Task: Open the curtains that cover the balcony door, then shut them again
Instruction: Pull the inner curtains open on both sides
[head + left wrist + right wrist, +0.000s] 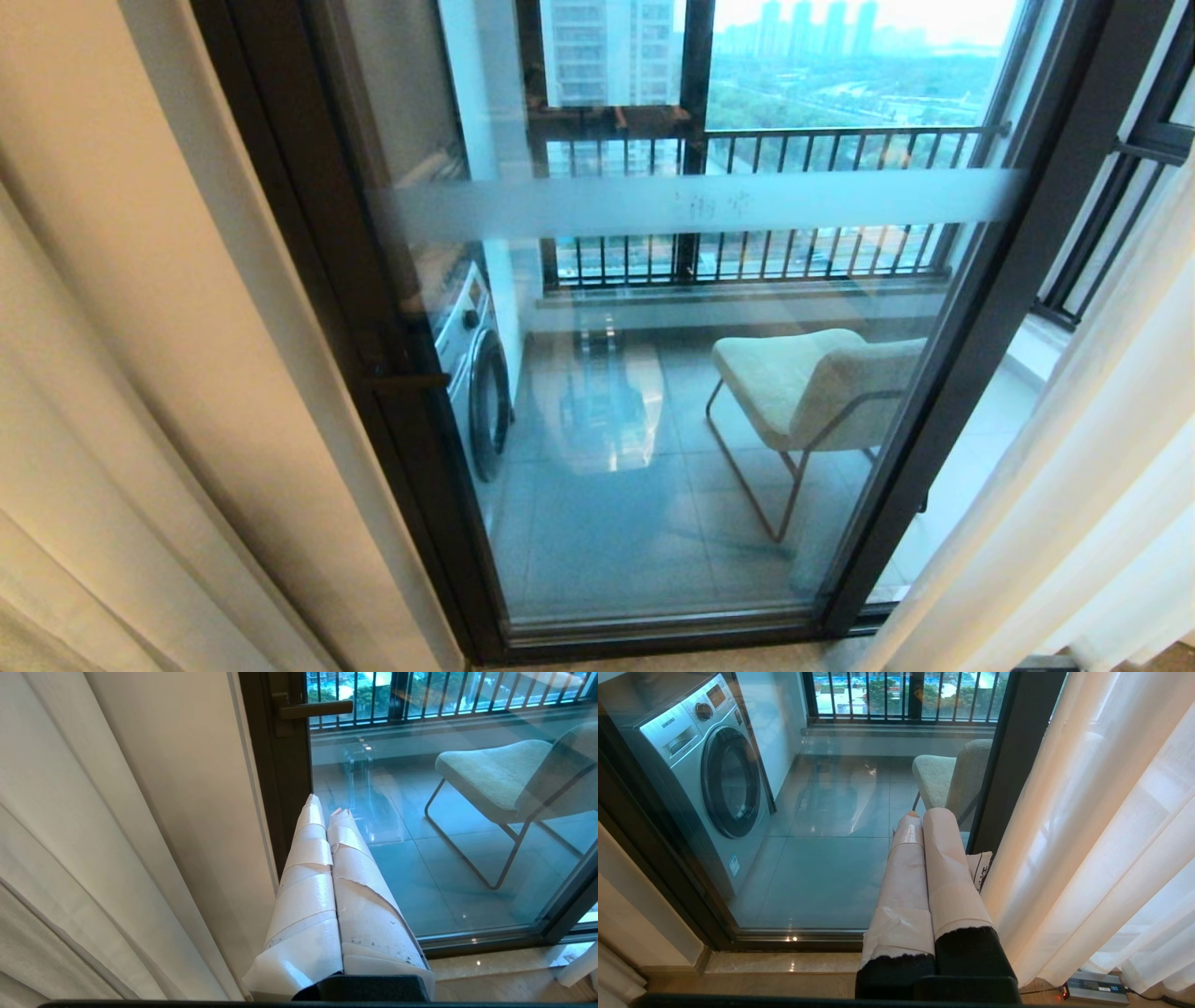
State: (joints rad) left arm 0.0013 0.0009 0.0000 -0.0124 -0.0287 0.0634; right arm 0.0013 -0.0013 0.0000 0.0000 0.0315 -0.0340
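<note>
While both arms sit idle, you have the curtains drawn apart: the cream drape [140, 373] hangs at the left side of the balcony door [653, 392], the white sheer [1092, 485] at its right, and the glass between them is uncovered. Your left tool [324, 805] is closed, its taped fingers pressed together and holding nothing, just beside the drape. Your right tool [924, 814] is likewise closed and empty, next to the sheer. Beyond the glass you see a washing machine [714, 779] and a chair [812, 383].
</note>
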